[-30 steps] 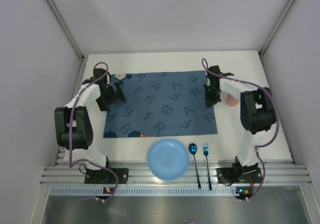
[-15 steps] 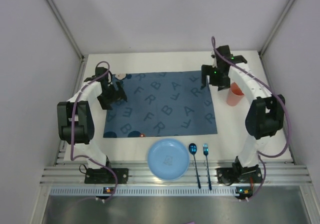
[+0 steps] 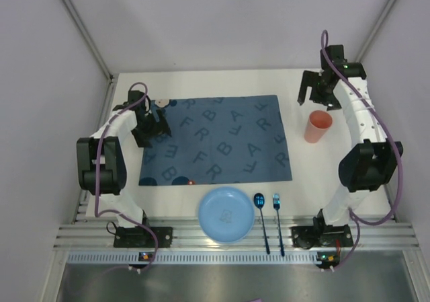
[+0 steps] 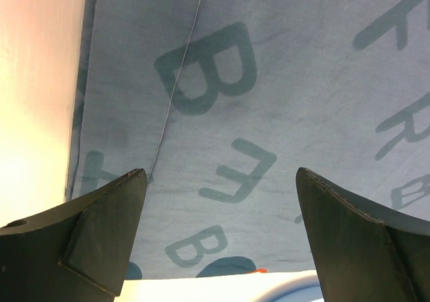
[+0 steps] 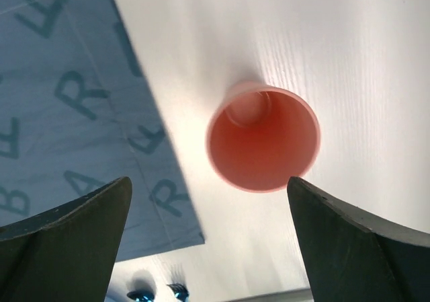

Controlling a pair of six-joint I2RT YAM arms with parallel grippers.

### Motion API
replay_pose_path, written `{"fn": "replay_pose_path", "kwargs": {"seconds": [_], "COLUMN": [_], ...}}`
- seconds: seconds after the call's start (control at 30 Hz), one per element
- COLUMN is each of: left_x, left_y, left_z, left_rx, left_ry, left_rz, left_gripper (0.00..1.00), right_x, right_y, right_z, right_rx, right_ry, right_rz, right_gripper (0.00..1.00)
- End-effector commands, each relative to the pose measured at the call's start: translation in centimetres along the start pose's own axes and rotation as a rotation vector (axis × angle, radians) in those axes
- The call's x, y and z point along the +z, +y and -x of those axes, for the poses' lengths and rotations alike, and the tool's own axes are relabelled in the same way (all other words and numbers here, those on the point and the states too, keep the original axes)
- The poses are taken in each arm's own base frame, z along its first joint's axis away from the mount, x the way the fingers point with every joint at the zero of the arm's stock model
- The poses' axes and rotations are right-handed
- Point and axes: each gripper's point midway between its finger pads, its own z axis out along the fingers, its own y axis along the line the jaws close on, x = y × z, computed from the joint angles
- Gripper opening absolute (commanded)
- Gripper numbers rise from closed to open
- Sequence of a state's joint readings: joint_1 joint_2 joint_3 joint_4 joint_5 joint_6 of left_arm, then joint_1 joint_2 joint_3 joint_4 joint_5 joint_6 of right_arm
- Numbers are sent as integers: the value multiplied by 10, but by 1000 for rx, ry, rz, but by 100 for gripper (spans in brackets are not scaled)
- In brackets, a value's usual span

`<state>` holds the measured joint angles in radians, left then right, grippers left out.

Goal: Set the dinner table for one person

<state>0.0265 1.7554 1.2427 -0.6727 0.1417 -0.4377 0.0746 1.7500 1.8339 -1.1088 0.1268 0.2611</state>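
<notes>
The left pincer [image 4: 220, 174] is open wide. Nothing is between its two fingers. It hangs low over the blue cloth [image 4: 269, 80], near the cloth's left edge. Big letters show on the cloth right under it. A thin strip of white table shows just past its left finger.

The right pincer [image 5: 208, 181] is open wide too, and it holds nothing. It is up in the air at the far right corner. A pink cup [image 5: 262, 140] stands under it, mouth up. The cup is not touched by the fingers. The cup sits on the white table [image 3: 309, 174], just beside the cloth's right edge. The cloth is off to this pincer's left.

The table is the big white top under both pincers. The cloth lies flat on it, between the two pincers. Back toward the arm bases, well away from both pincers, a blue plate [image 3: 226, 214] sits at the table's near edge. A spoon [image 3: 259, 200] and a fork [image 3: 276, 201] lie side by side just to the plate's right. The plate touches the metal rail [image 3: 181, 238] there.
</notes>
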Motion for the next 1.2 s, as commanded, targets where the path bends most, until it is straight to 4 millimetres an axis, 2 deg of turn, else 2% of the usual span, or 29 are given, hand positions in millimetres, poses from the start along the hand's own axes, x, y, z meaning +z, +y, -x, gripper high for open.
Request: {"fn": "replay_pose_path", "kwargs": {"seconds": [0.0, 0.17, 0.27, 0.37, 0.47, 0.5, 0.57, 0.6, 0.63, 0.73, 0.77, 0.8, 0.83, 0.87, 0.9, 0.93, 0.97, 1.0, 1.1, 1.17], "left_x": [-15, -15, -16, -17, -17, -16, -15, -14, -13, -11, -10, -10, -11, -9, -9, -9, -7, -7, -5, -4], "left_y": [-3, -1, 0, 3, 6, 6, 9, 10, 10, 9, 9, 7, 7, 6, 4, 3, 2, 1, -2, -3], "left_z": [4, -2, -2, -1, -3, -4, -4, -5, -5, -2, -2, 1, 3, 3, 6, 6, 8, 9, 8, 7], "left_rx": [20, 15, 15, 16, 15, 16, 13, 13, 11, 10, 10, 9, 6, 4, -1, -3, -8, -12, -22, -24], "left_ry": [-51, -50, -55, -64, -65, -66, -65, -64, -63, -63, -61, -66, -68, -64, -69, -68, -69, -71, -62, -59], "left_rz": [-28, -35, -31, -23, -18, -17, -13, -12, -11, -13, -15, -18, -18, -20, -25, -28, -33, -37, -51, -50], "left_gripper": [98, 98, 98, 98, 98, 98, 98, 98, 98, 98, 98, 98, 98, 98, 98, 98, 98, 98, 98, 98], "right_x": [15, 45, 53, 66, 84, 87, 94, 94, 94, 82, 72, 64, 55, 42, 35, 27, 22, 18, 20, 29], "right_y": [-23, -2, 9, 12, 7, 6, 6, 5, 5, 8, 12, 11, 23, 31, 36, 53, 64, 74, 117, 134], "right_z": [-21, -26, -28, -38, -58, -59, -64, -64, -63, -51, -37, -34, -31, -18, -16, -15, -6, -6, -5, -2], "right_rx": [31, 25, 5, -22, -39, -44, -57, -63, -68, -90, -94, -106, -130, -135, -144, -171, -175, -181, -226, -238], "right_ry": [88, 164, 180, 216, 272, 273, 292, 292, 290, 259, 218, 206, 184, 133, 118, 99, 70, 69, 58, 54], "right_rz": [-62, 29, 55, 43, 3, -4, -9, -19, -19, -50, -56, -82, -76, -67, -67, -47, -29, -15, 61, 88], "right_gripper": [100, 96, 93, 91, 81, 59, 27, 6, 0, 0, 0, 0, 0, 0, 0, 0, 0, 0, 0, 0]}}
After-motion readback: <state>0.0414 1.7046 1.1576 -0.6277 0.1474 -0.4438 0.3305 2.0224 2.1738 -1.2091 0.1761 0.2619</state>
